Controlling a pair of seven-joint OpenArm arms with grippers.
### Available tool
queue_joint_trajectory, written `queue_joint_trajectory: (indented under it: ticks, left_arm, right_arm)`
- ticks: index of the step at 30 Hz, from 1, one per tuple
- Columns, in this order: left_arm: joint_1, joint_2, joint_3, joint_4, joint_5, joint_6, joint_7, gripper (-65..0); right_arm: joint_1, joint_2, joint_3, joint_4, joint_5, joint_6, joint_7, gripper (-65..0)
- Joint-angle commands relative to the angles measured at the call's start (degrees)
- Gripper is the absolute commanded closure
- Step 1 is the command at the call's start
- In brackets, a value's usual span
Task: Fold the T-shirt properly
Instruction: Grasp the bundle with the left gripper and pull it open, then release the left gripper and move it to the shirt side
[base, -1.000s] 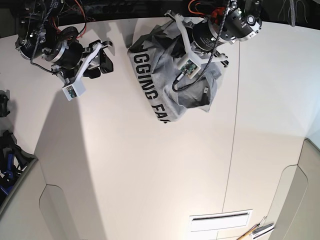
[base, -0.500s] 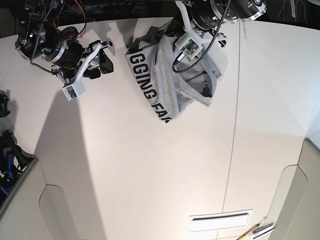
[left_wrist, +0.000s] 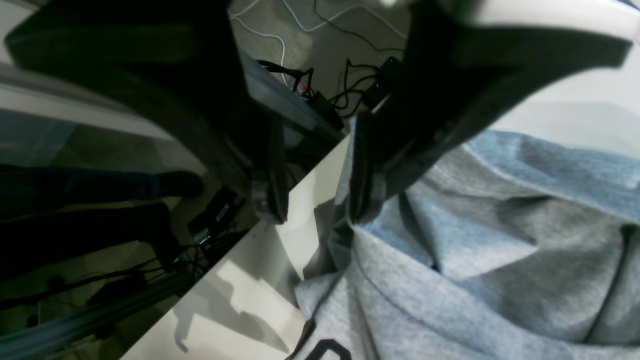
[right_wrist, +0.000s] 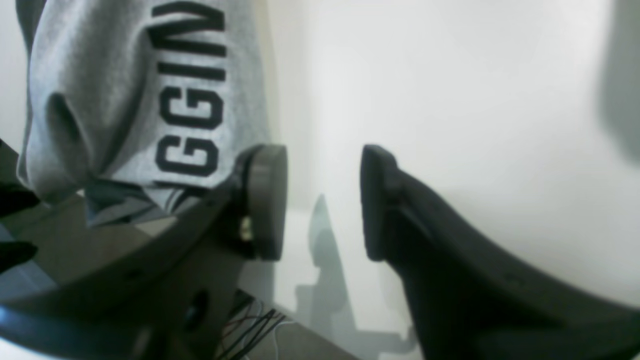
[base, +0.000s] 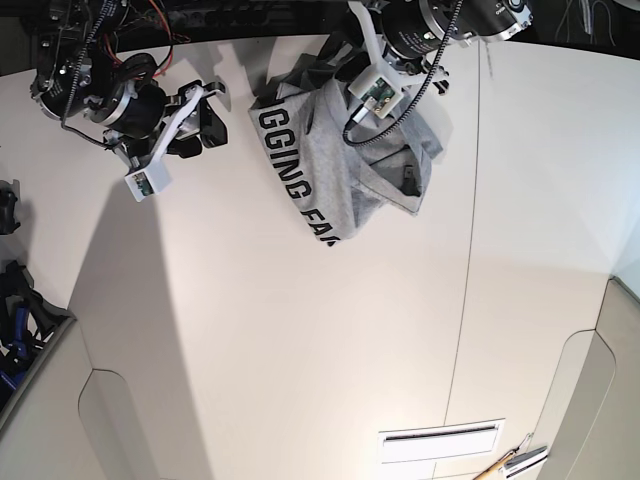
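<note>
**A:** Nearest the base camera?
**B:** Shows only bare white tabletop (base: 300, 330), with a white slotted panel (base: 441, 440) set into it.

**A:** Further back?
**B:** Finds the large heather-grey cotton T-shirt (base: 340, 165) bunched in a heap by the far edge of the tabletop, with black block lettering turned up along one side and no part laid flat.

**A:** Over the heap?
**B:** Places the left gripper (left_wrist: 315, 210) directly above the crumpled cloth at the table's rim, with jaws parted by a clear gap and tabletop visible between them. Pinches nothing, despite grey fabric lying against one finger.

**A:** Off to the side?
**B:** Places the right gripper (right_wrist: 322, 200) just beside the lettered edge, clear of the T-shirt. Stands likewise with jaws apart, holding nothing, above bare tabletop.

**A:** Step in hand?
**B:** Judged as early: seeking a hold from which to spread the garment, with folding proper not yet begun.

**A:** Needed next?
**B:** Probably calls for choosing two separate points, such as shoulders or hem corners, one per gripper. Then calls for drawing them apart and toward the open middle of the tabletop to flatten the cloth. Risks catching several layers at once, or dragging cloth over the far rim.
</note>
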Motion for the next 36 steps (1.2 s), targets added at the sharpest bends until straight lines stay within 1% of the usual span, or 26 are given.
queue_joint_trajectory:
  ticks: [1,4,8,11,15,17,20,23,24,26,27,28,33,36]
  left_arm:
    - [-0.5,0.0,0.2,1.1,-1.0,-1.2,-0.7,-24.4]
    - [-2.7,0.0,0.2,1.1,-1.0,0.2,-0.7,-24.4]
    - [-5.1,0.0,-0.9,1.1,-1.0,0.2,-0.7,-24.4]
    - [-6.4,-0.1,-3.4,1.1,-1.0,0.1,-1.1,-24.4]
    - [-8.6,0.0,-9.8,1.1,-1.0,0.1,-3.8,-24.4]
    - [-10.0,0.0,-14.0,1.1,-1.0,0.5,-6.6,-24.4]
    - [-11.9,0.0,-19.8,1.1,-1.0,3.1,-10.6,-24.4]
    - [-13.0,0.0,-22.9,0.4,-2.6,4.7,-11.1,-24.6]
    - [-13.1,0.0,-23.3,-0.4,-3.6,4.7,-11.1,-24.6]
    - [-13.1,0.0,-23.4,-2.5,-6.2,4.3,-11.1,-28.4]
    - [-13.2,0.0,-23.4,-3.7,-7.6,3.3,-11.1,-30.7]
    - [-13.2,0.0,-23.4,-4.7,-8.4,3.0,-11.2,-31.9]
    - [-15.1,0.0,-23.4,-9.9,-8.9,2.4,-11.1,-31.9]
    - [-16.7,0.0,-23.4,-13.7,-10.2,2.3,-11.1,-31.9]
  right_arm:
    - [0.4,0.3,0.1,0.9,0.9,0.3,1.1,-24.2]
    - [0.4,0.3,0.1,0.9,0.9,0.3,1.1,-24.2]
    - [0.4,0.3,0.1,0.9,0.9,0.3,1.1,-24.2]
    - [0.4,0.3,0.1,0.9,0.7,0.3,1.1,-24.2]
    - [0.4,0.3,0.1,0.9,0.7,0.3,1.1,-24.2]
    - [0.4,0.3,0.1,0.9,0.7,0.3,1.1,-24.2]
    - [0.4,0.3,0.1,0.9,0.7,0.3,1.2,-24.2]
    - [0.4,0.3,0.1,0.9,0.7,0.3,1.2,-24.2]
    - [0.5,0.3,0.1,0.9,0.7,0.3,1.3,-24.2]
    - [0.5,0.3,0.1,0.9,0.7,0.3,1.4,-24.2]
    - [0.6,0.3,0.1,0.9,0.7,0.3,1.4,-24.2]
    - [0.6,0.3,0.1,0.9,0.7,0.3,1.6,-24.2]
    - [0.6,0.3,0.1,0.9,0.7,0.3,1.6,-24.2]
    - [0.6,0.3,0.1,0.9,0.7,0.3,1.6,-24.2]
